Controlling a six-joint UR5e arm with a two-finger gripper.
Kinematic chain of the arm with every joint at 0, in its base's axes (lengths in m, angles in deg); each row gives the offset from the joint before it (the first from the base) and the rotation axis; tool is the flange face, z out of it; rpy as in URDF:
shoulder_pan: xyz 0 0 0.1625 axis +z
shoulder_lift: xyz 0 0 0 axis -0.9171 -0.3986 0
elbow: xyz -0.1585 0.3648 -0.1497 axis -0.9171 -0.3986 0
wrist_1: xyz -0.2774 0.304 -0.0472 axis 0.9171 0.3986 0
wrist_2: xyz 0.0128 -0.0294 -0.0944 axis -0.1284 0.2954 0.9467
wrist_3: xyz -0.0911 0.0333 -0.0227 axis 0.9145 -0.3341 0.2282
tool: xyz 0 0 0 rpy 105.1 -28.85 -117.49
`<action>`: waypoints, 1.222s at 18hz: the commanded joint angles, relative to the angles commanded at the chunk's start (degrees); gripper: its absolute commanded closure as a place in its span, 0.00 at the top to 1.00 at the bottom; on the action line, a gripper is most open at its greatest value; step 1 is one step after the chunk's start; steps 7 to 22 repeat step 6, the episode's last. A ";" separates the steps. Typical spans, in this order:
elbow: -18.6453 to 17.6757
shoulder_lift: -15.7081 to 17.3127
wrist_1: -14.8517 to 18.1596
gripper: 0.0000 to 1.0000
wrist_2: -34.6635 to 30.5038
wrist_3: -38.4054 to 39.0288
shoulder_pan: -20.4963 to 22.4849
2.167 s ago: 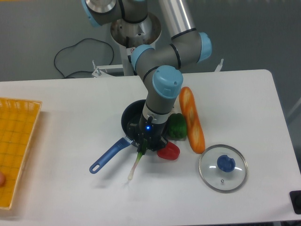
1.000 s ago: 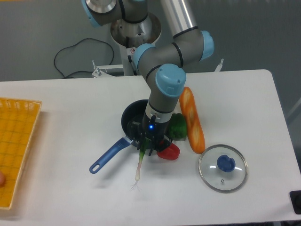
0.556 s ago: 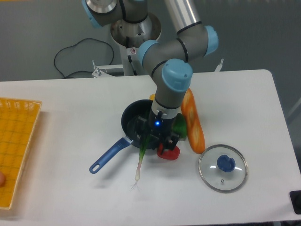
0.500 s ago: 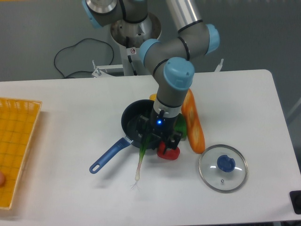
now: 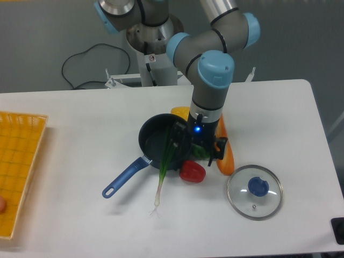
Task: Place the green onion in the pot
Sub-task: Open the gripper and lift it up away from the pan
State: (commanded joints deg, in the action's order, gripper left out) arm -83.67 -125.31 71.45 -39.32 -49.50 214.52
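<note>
Green onion [image 5: 165,166] leaves potward, roots probably tableward

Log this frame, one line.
hand: over pot rim, state unclear | long thin green onion: leaves in dark navy pot, white end on table | task: incomplete

The table [image 5: 80,123] is plain white under a grey wall. The pot [image 5: 156,141] is dark navy with a near-black inside and a bright blue handle. The green onion [image 5: 165,165] runs from dark green leaves to a pale white stem. Beside it sit a glossy red pepper [image 5: 192,171], an orange-brown bread loaf [image 5: 226,157] and a bit of something yellow [image 5: 180,113]. The glass lid [image 5: 254,191] is clear with a silvery rim and a blue knob. The arm [image 5: 212,59] is grey with light blue caps; a small blue light glows on the black gripper [image 5: 199,146]. A yellow-orange grid-patterned tray [image 5: 19,161] lies at the left edge.
</note>
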 joint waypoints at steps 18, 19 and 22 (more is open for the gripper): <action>6.24 -0.53 8.89 1.00 -6.51 -14.43 0.97; 6.24 -0.53 8.89 1.00 -6.51 -14.43 0.97; 6.24 -0.53 8.89 1.00 -6.51 -14.43 0.97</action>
